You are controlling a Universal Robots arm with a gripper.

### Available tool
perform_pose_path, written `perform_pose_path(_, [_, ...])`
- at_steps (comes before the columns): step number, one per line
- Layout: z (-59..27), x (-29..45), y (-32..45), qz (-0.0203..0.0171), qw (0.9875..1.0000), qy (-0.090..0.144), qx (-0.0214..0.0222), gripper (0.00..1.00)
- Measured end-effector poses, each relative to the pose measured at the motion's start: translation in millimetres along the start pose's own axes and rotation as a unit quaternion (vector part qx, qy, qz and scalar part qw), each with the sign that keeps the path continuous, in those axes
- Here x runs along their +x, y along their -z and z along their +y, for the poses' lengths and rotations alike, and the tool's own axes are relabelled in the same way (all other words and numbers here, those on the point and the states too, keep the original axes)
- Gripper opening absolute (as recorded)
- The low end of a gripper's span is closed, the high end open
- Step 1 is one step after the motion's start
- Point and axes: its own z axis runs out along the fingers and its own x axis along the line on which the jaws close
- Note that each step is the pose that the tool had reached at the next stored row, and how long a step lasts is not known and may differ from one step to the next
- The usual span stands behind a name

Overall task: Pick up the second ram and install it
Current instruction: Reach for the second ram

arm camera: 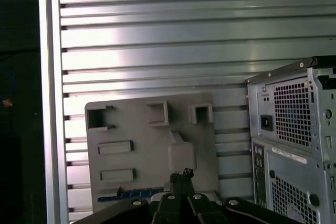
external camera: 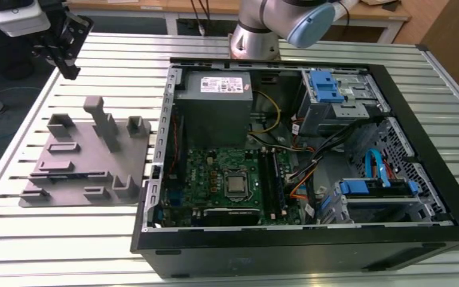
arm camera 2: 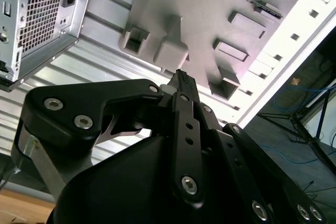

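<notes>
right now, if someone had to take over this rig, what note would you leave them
Gripper: looks shut and empty, hanging in the air at the exterior view's left, apart from the grey holder plate.
Second ram: seems to be the thin bluish strip lying in a slot of the holder plate, in the first wrist view; nothing touches it.
Computer case: open on the table, motherboard exposed.
Done: nothing of this step shows.
Left: ram not yet picked up, not yet installed.
</notes>
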Motion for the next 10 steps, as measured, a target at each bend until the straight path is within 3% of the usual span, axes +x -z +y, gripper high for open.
perform_pose_path(10, [-3.7,21.6,-4.6,-0.0001,1.0,0.0,0.0003,0.07])
